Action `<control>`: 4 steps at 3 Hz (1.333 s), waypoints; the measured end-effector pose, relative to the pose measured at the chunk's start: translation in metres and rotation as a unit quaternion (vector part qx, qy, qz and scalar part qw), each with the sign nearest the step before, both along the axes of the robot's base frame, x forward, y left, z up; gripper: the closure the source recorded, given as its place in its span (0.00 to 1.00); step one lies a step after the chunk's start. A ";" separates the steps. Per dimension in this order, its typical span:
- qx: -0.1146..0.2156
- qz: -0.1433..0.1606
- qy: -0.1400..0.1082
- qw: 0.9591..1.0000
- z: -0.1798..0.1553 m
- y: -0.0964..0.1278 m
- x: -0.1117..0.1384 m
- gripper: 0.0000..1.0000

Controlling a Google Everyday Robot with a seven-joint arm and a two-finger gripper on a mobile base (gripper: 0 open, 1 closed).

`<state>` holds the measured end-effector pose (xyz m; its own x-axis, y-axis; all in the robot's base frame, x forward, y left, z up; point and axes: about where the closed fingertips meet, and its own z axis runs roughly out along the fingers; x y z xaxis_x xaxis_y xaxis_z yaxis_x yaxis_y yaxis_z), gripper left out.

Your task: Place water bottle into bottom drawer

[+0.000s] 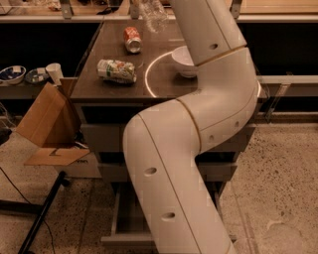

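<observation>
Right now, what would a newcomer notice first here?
The thick white arm fills the middle, bending up over the table; its gripper is out of sight past the top edge. The clear water bottle hangs at the top edge, beyond the red can, and the bottom drawer stands pulled out below.

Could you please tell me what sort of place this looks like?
Probably a robotics lab or workshop: a speckled hard floor, a drawer cabinet holding a soda can and bowl, an open cardboard box. The gripper is out of view, above the top edge.
</observation>
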<state>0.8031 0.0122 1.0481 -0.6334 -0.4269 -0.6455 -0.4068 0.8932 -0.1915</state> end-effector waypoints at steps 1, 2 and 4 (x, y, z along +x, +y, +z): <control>0.002 0.015 0.012 1.000 -0.026 0.016 -0.004 1.00; 0.015 0.019 0.032 0.999 -0.082 0.029 -0.003 1.00; 0.039 0.035 -0.042 0.998 -0.054 0.033 -0.079 1.00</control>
<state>0.7242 0.0453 0.9945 -0.5458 -0.4142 -0.7284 -0.4546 0.8766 -0.1578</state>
